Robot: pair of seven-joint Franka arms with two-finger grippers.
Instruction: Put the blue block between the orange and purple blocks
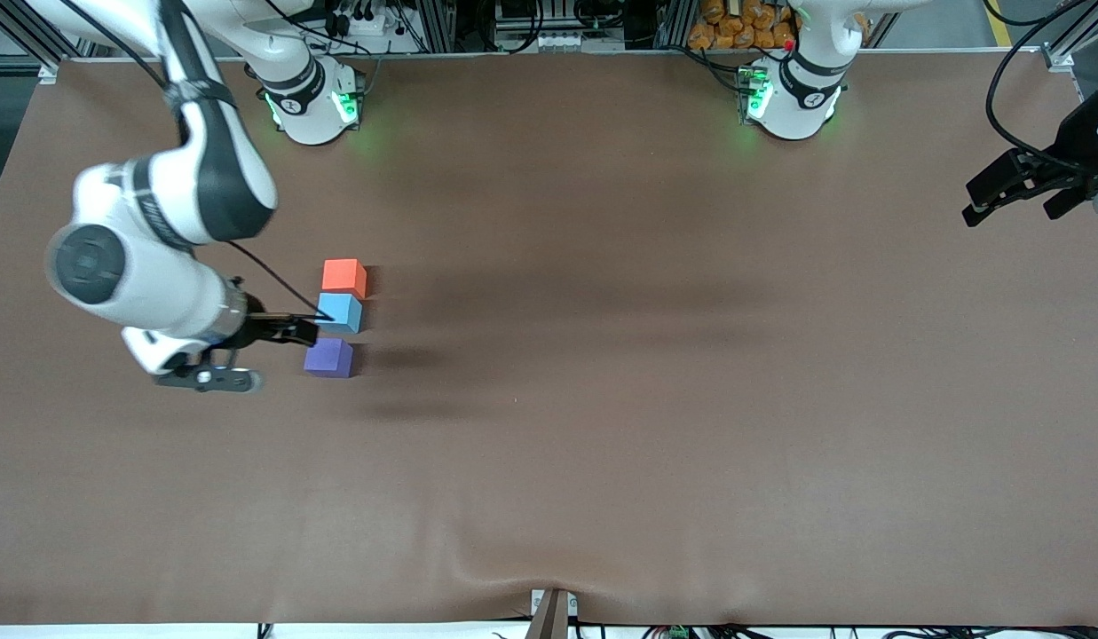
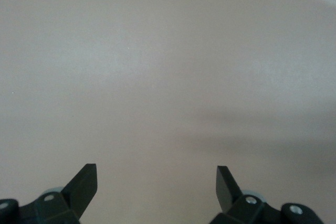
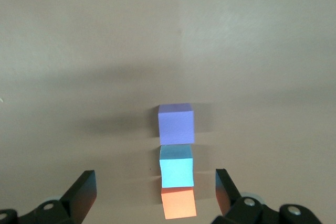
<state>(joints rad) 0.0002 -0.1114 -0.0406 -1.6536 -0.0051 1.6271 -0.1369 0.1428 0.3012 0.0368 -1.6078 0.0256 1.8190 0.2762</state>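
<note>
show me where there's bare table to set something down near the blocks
Bare brown table runs from the block row toward the left arm's end, and nearer the camera below the purple block. Crowded: orange block, blue block and purple in a tight row, the open right gripper alongside.

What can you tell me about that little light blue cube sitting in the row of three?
The blue block is a small sky-blue cube with a matte, foam-like look, the same size as its neighbours. It sits flat on the brown table, the middle of a short row: the orange block lies right against it, farther from the front camera, and the purple block lies nearer, with perhaps a slight gap. The right gripper hangs open close beside it, fingers not gripping it.
</note>
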